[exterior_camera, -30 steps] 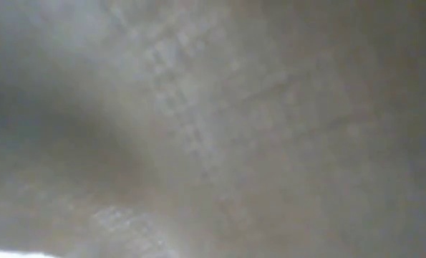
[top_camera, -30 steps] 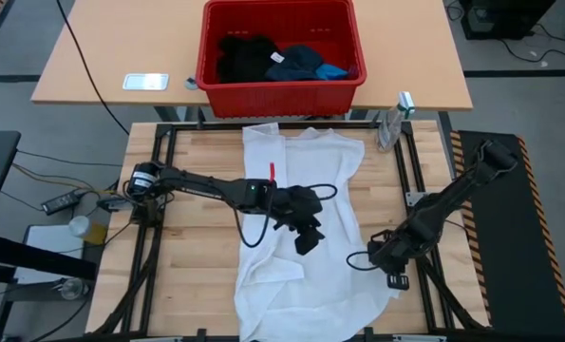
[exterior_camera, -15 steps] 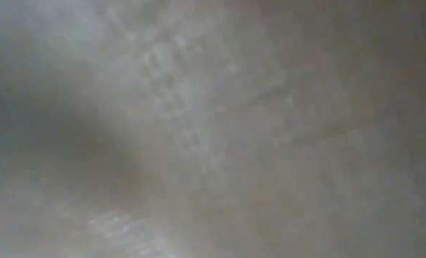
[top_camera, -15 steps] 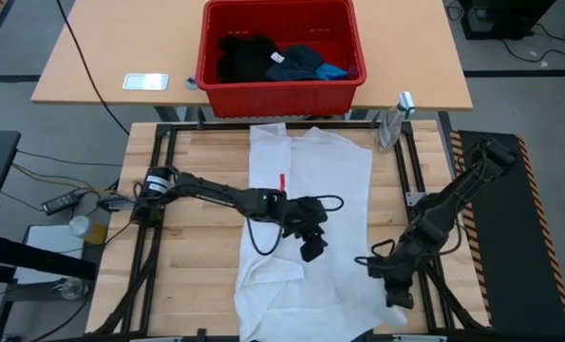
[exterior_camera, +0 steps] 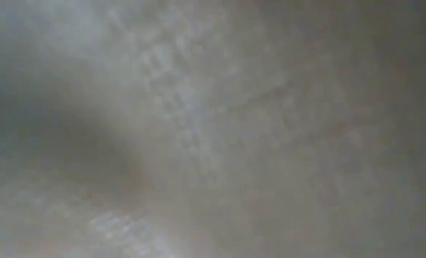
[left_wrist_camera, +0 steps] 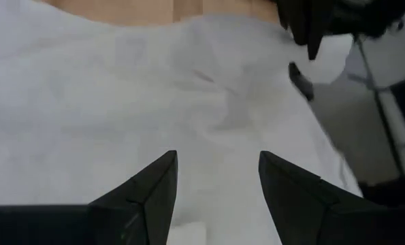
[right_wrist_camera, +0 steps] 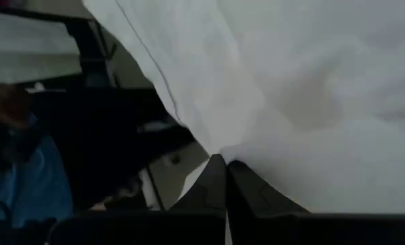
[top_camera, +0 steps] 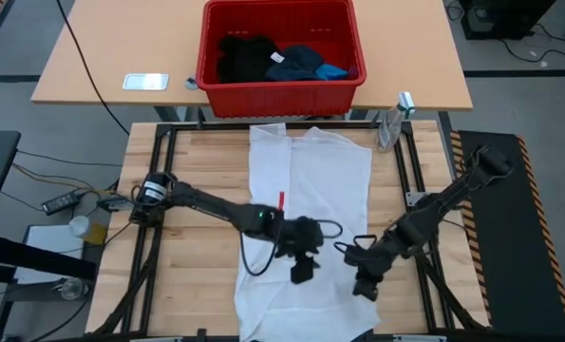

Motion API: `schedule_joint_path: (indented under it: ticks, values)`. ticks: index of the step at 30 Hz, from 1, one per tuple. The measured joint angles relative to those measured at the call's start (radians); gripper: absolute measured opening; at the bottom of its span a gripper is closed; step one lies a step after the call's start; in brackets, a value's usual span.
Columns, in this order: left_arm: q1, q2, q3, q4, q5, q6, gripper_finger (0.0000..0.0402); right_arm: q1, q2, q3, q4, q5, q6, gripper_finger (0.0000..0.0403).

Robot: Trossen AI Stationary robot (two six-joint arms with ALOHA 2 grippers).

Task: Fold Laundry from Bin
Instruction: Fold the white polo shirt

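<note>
A large white garment (top_camera: 310, 180) lies spread along the middle of the wooden table, and its near end hangs over the front edge. The red bin (top_camera: 280, 90) stands on the far table with black (top_camera: 244, 57), navy (top_camera: 296, 62) and bright blue (top_camera: 334, 69) laundry inside. My left gripper (top_camera: 301, 269) hovers open over the white garment's near half (left_wrist_camera: 188, 102), with nothing between its fingers. My right gripper (top_camera: 363, 285) is shut on that garment at its near right side. The low view shows only blurred pale cloth. My right gripper pinches the white garment between its two shut fingers, at its near right border (right_wrist_camera: 219, 146) close to a hemmed edge (right_wrist_camera: 154, 75). One layer or several, I cannot tell. The cloth rises away from the fingertips (right_wrist_camera: 212, 170), lifted off the table there, while the rest lies flat.
A spray bottle (top_camera: 393, 119) stands at the table's far right corner. A small flat white object (top_camera: 145, 82) lies on the far table left of the bin. Bare wood (top_camera: 197, 152) shows left of the garment. Black frame rails (top_camera: 424, 285) run along the table's sides.
My left gripper has gone toward the near edge and sunk a little over the garment, still open. My right gripper has swung toward the table's left with its wrist rolling, staying shut. The garment's near right edge has come inward with it.
</note>
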Motion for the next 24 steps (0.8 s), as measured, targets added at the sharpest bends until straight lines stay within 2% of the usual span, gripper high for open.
schedule_joint_path:
  ticks: [8, 13, 17, 20, 24]
  values:
    - [-0.065, -0.003, 0.0, 0.016, -0.031, 0.001, 0.0208, -0.05, 0.154, -0.001, 0.182, -0.039, -0.021, 0.0007]
    - [-0.114, -0.03, 0.0, -0.078, -0.146, -0.005, 0.0208, -0.066, 0.216, 0.0, 0.358, -0.024, -0.062, 0.0009]
    - [-0.153, -0.06, -0.047, -0.101, -0.2, -0.021, 0.0207, -0.071, 0.272, 0.0, 0.38, 0.029, -0.166, 0.0013]
    - [-0.162, -0.098, -0.108, -0.079, -0.2, -0.047, 0.0207, -0.084, 0.302, -0.001, 0.413, 0.014, -0.245, 0.0037]
    - [-0.156, -0.147, -0.155, -0.055, -0.16, -0.049, 0.0207, -0.122, 0.31, -0.001, 0.477, -0.109, -0.268, 0.0108]
